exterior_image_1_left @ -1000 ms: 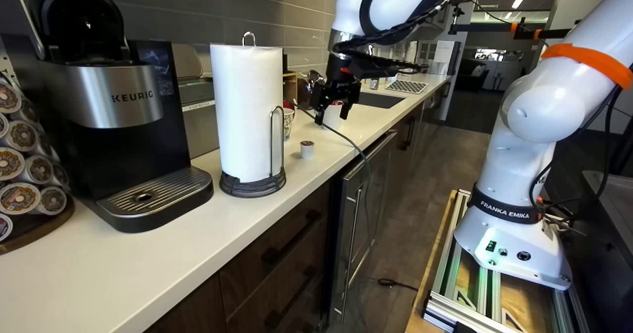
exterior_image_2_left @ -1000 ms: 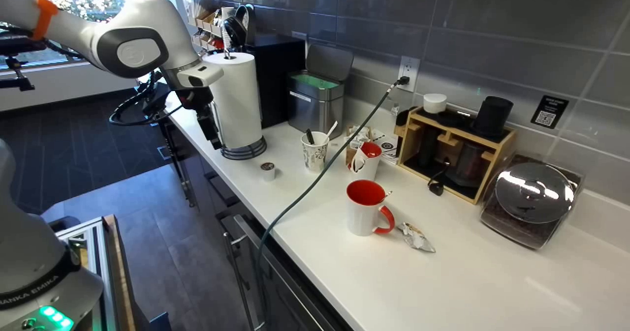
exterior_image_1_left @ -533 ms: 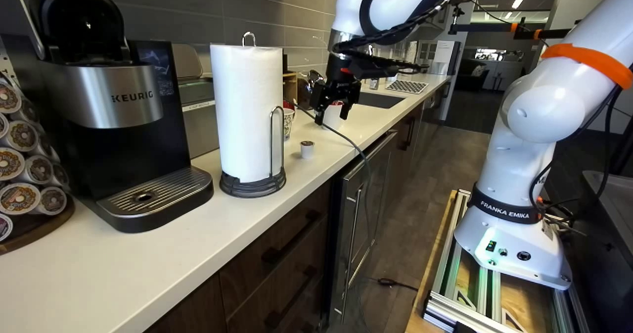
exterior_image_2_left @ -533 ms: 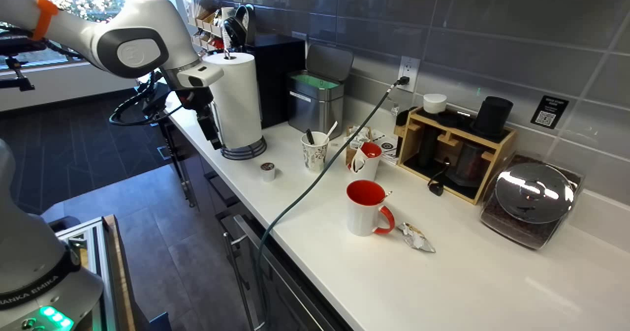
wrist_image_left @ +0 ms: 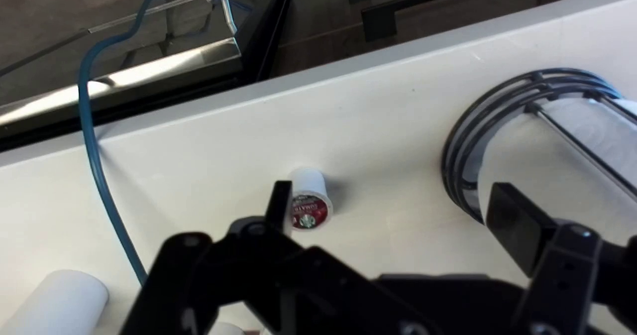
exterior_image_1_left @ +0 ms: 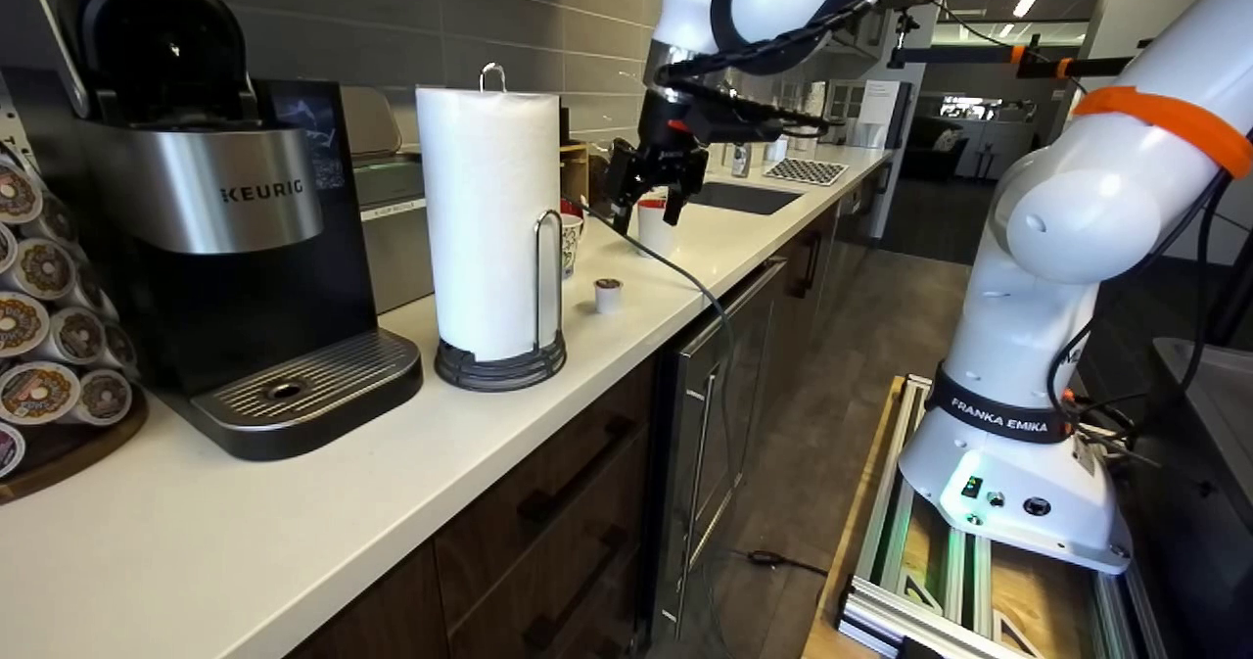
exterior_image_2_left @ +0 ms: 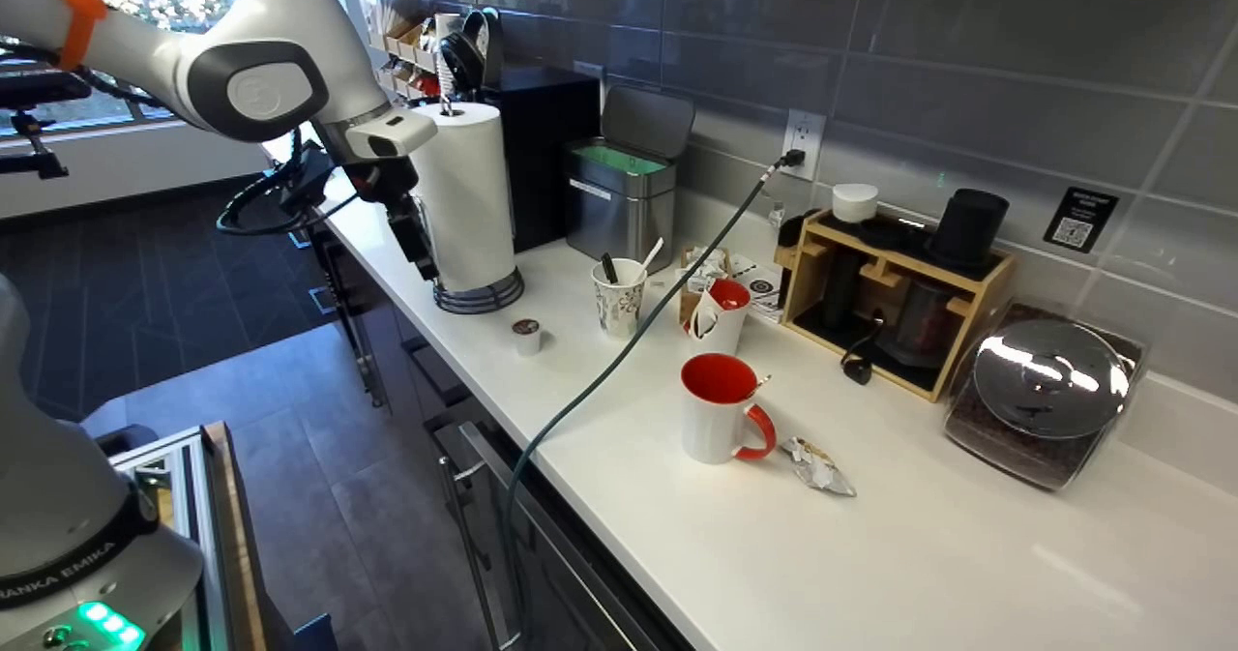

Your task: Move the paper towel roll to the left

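Observation:
The paper towel roll [exterior_image_1_left: 489,218] stands upright on its dark wire holder on the white counter, beside the coffee machine. It also stands behind the gripper in an exterior view [exterior_image_2_left: 471,206]. In the wrist view the roll [wrist_image_left: 542,161] and its ringed base are at the right edge, its top out of frame. My gripper [exterior_image_1_left: 647,218] is open and empty, raised above the counter on the side of the roll away from the coffee machine. In the wrist view the gripper [wrist_image_left: 393,188] has its fingers wide apart; one finger overlaps the roll in the picture, with no visible contact.
A coffee pod [wrist_image_left: 309,200] stands on the counter near the roll. The coffee machine [exterior_image_1_left: 245,277] is on the roll's far side. A cable [exterior_image_2_left: 619,361] crosses the counter. A paper cup [exterior_image_2_left: 619,298], red-white mugs [exterior_image_2_left: 716,414] and a metal bin [exterior_image_2_left: 624,196] stand nearby.
My gripper has risen slightly, tilting slightly. The paper towel roll and the other objects have not moved.

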`<control>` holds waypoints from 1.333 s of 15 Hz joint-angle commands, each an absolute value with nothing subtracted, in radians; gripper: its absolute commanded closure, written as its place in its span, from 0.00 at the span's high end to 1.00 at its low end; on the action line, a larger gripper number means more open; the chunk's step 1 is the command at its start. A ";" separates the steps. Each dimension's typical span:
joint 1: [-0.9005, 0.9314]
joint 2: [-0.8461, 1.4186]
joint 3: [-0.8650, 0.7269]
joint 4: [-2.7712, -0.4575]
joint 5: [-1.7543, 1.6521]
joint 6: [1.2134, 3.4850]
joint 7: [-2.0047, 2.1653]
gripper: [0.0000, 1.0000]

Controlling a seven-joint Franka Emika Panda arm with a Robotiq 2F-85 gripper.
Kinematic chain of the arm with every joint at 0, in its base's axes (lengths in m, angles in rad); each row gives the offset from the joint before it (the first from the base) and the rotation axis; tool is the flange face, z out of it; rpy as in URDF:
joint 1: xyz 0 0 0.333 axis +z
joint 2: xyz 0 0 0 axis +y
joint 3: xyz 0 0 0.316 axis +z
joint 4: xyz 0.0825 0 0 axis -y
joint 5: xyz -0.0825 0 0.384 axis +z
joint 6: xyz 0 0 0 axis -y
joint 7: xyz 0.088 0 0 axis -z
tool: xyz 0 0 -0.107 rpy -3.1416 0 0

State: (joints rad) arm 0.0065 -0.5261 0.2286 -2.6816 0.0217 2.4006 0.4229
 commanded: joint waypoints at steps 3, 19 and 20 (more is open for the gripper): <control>0.019 -0.652 0.274 -2.597 -0.045 2.281 0.431 1.00; 0.212 -0.593 0.154 -2.270 -0.027 2.197 -0.119 1.00; 0.228 -0.574 0.140 -2.258 -0.026 2.204 -0.171 1.00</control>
State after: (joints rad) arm 0.1737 -0.6470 0.1813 -2.3149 -0.0352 2.2113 -0.0377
